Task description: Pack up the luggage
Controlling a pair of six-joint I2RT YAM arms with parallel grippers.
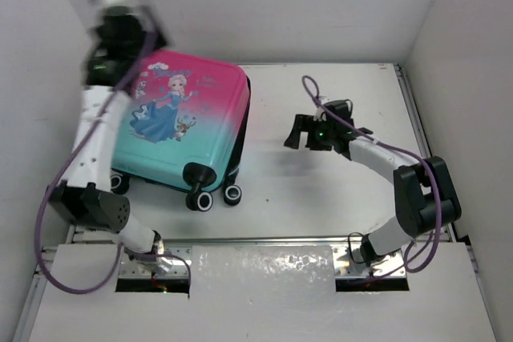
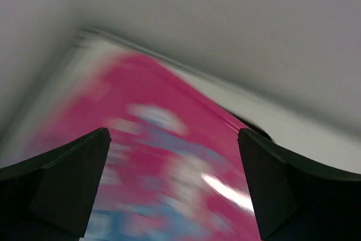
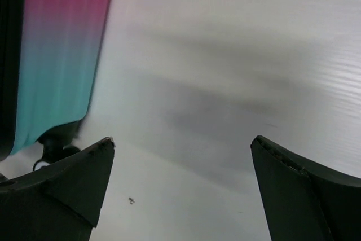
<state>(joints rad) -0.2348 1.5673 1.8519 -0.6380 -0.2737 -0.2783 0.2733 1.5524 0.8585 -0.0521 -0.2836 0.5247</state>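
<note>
Top view: the luggage (image 1: 180, 130) is seen lying flat on the left half of the table (image 1: 321, 190), printed face up and shell shut, so its inside cannot be seen. Its wheels (image 1: 212, 196) are turned toward the near edge, and its left side is set close to the left wall (image 1: 40, 78). Bare table is left open to its right and in front of the wheels. The left arm (image 1: 86, 130) is raised along the luggage's left side, and its head is blurred above the far-left corner. The right gripper (image 1: 298, 131) is held over bare table to the right, well apart from the luggage.

Left wrist view: what the top view blurs is settled here. The left gripper (image 2: 174, 139) is shown released, with its fingers wide and nothing grasped. The pink end of the luggage is smeared beneath it, with the back wall (image 2: 225, 26) beyond.

Right wrist view: the right gripper's fingers are seen spread wide over bare table, with nothing between them. The luggage's side, pink fading to teal, is caught at the left edge, with one wheel below it.
</note>
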